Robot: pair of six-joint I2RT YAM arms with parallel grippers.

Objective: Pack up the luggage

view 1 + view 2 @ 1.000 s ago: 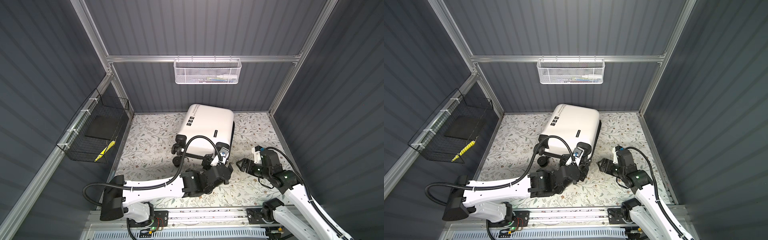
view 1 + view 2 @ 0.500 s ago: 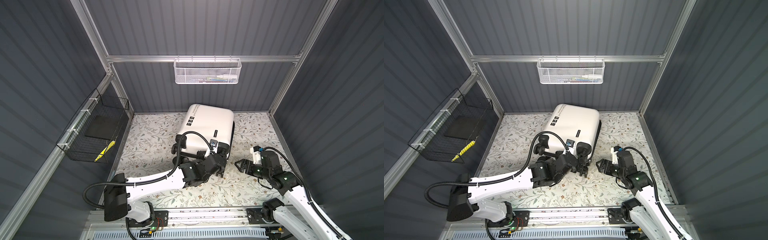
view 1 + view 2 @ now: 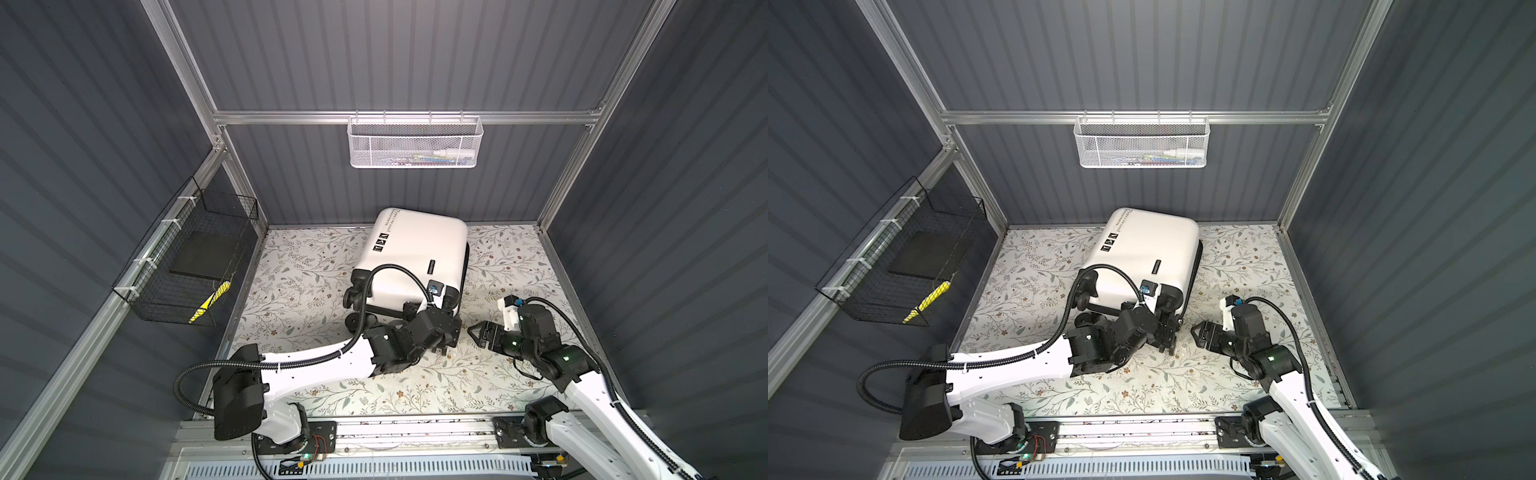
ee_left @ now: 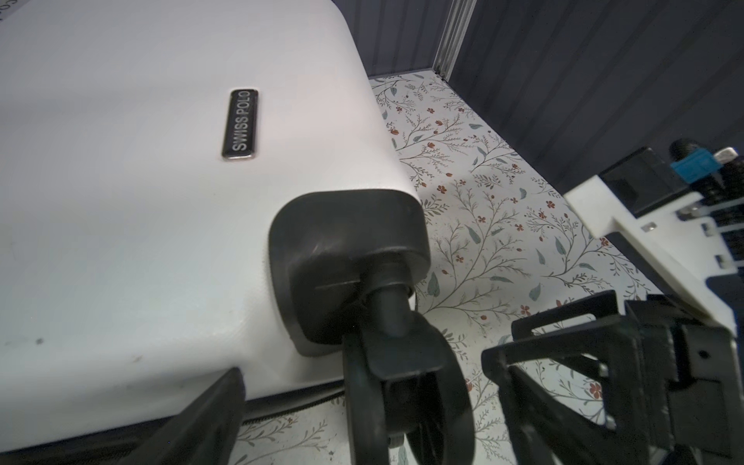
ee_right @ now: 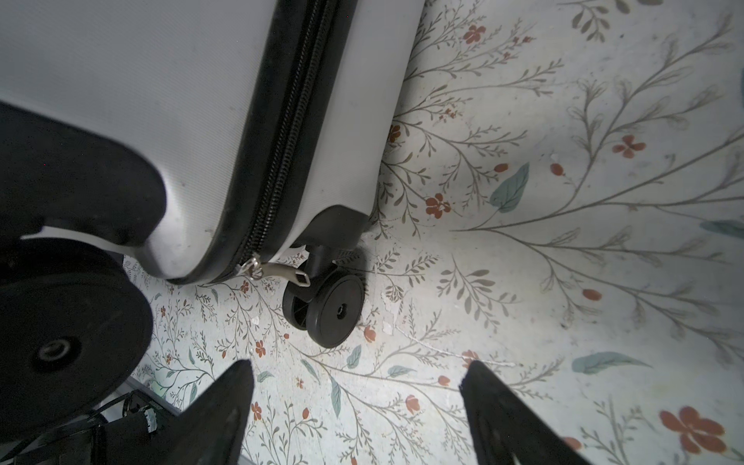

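Left gripper (image 3: 449, 341) now sits low at the wheel end of the white suitcase (image 3: 415, 257), its jaws spread wide and clamped on nothing. The left wrist view shows the upper caster wheel (image 4: 406, 382) right ahead of it, with one finger (image 4: 209, 414) just beside the shell. Half a second earlier this arm was roughly where it is now, and a second earlier it was a little higher and further right, so it has shifted left and down without taking hold. The suitcase itself has not shifted: it lies flat and closed on the floral mat (image 3: 299, 291), toward the back wall, with the zip shut along the side that shows. Right gripper (image 3: 478, 332) has crept slightly nearer the same corner, jaws apart and empty, facing the zipper pull (image 5: 277, 271) that hangs beside the lower caster wheel (image 5: 326, 310). For packing, this reads as still the opening stage: nothing is unzipped, and the pull looks like the next thing to grasp.
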